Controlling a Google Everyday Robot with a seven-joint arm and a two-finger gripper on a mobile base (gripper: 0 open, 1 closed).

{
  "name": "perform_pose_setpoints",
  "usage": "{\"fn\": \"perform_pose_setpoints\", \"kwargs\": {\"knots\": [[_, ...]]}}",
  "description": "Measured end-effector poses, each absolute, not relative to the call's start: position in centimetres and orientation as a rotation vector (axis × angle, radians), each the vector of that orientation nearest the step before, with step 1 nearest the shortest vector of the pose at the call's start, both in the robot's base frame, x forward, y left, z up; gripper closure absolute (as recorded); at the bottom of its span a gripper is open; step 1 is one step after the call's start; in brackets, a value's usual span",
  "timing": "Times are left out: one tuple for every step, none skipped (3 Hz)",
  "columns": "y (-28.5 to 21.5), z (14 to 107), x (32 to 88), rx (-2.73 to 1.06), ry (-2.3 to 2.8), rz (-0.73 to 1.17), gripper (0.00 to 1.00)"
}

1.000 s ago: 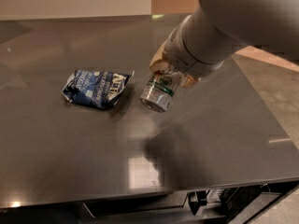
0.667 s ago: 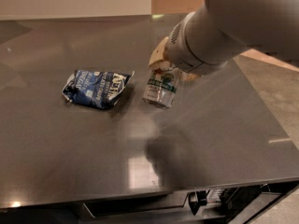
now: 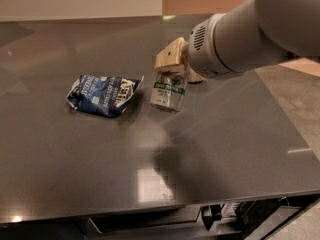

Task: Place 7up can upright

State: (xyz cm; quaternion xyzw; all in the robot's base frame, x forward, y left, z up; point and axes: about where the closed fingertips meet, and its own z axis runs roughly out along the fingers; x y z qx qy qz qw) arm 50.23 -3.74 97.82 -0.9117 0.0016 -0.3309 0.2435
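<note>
The 7up can is silver-white with a green band. It is held nearly upright above the dark grey table, just right of the snack bag. My gripper is directly above it, with tan fingers at the can's top. The big grey arm comes in from the upper right and hides the right side of the gripper.
A crumpled blue and white snack bag lies on the table to the left of the can. The table's front edge runs along the bottom, with dark base parts below it. Tiled floor shows at the right.
The can has turned from tilted, with its end facing the camera, to nearly upright. The arm has shifted up and right.
</note>
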Motion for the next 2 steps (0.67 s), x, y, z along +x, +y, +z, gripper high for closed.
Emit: {"fn": "perform_pose_setpoints", "kwargs": {"knots": [[-2.82,97.54,49.93,-2.399,-0.081,-0.852,1.0],[-2.14,96.92,49.29,-2.363,-0.238,-0.862,1.0]]}}
